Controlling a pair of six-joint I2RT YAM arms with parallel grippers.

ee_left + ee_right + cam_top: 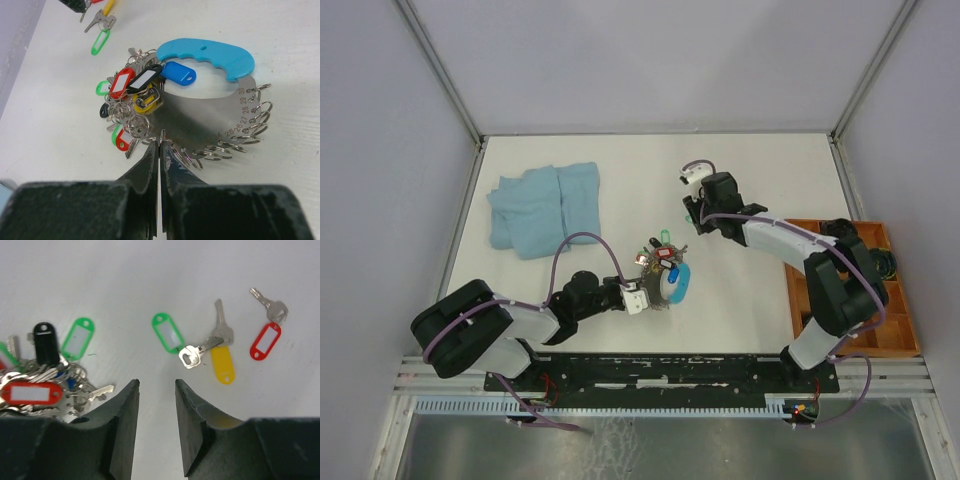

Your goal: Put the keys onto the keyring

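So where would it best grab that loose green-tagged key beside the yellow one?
Probably by the green tag, from straight above, with the right gripper closing across its narrow width. The tag lies flat with bare table on both long sides, while its key runs against the yellow-tagged key.

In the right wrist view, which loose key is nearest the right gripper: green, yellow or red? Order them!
1. The green key, just ahead of the right gripper.
2. The yellow key, further right.
3. The red key, far right.
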